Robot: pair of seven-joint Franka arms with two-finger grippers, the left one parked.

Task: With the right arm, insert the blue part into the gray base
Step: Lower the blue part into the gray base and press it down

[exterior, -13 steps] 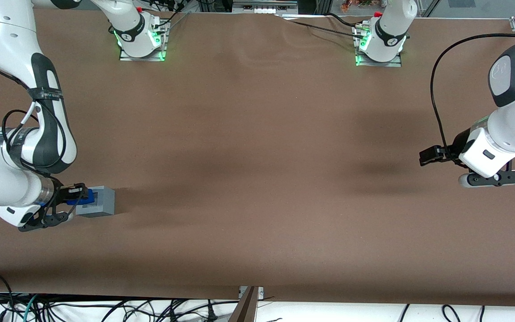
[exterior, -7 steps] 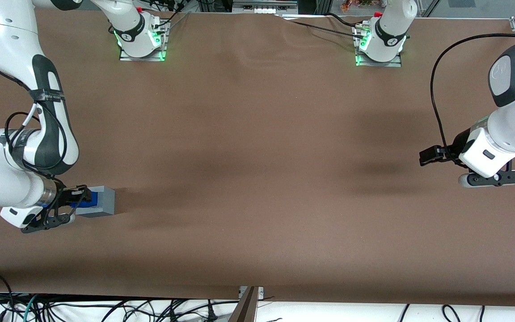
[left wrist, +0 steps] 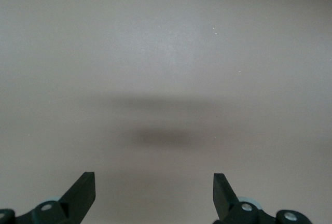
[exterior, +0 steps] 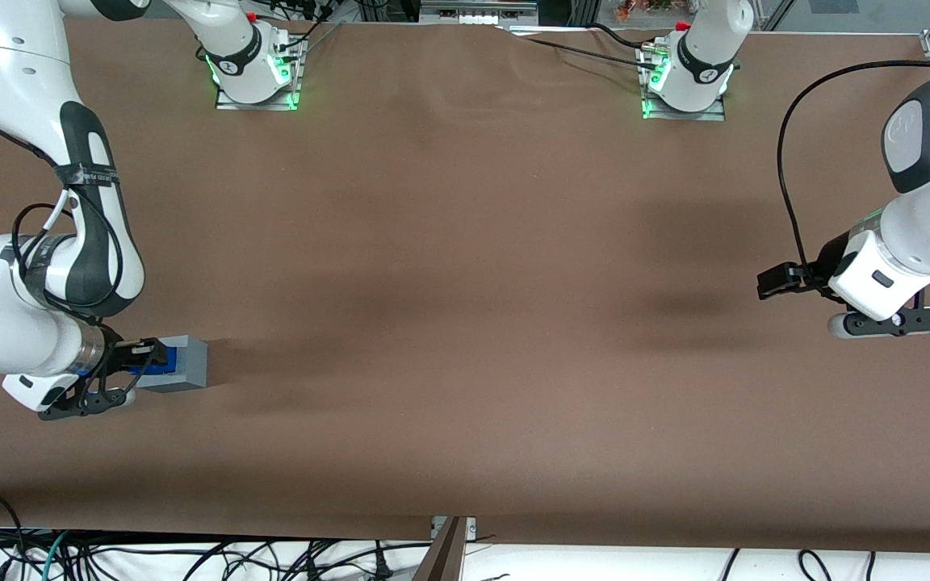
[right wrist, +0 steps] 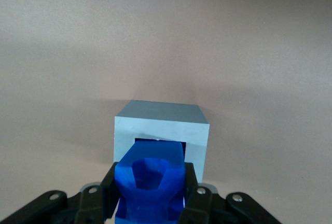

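Observation:
The gray base is a light-grey cube standing on the brown table at the working arm's end, near the front camera. My right arm's gripper is over it, shut on the blue part. In the right wrist view the blue part sits clamped between the two black fingers, its tip reaching into the square recess of the gray base. The gripper hides the part of the base closest to it.
Two arm mounts with green lights stand at the table's edge farthest from the front camera. The parked arm hangs over its end of the table. Cables lie below the table's near edge.
The right gripper with the blue part has sunk a little lower onto the gray base, and the arm's wrist has shifted slightly. The base has stayed in place.

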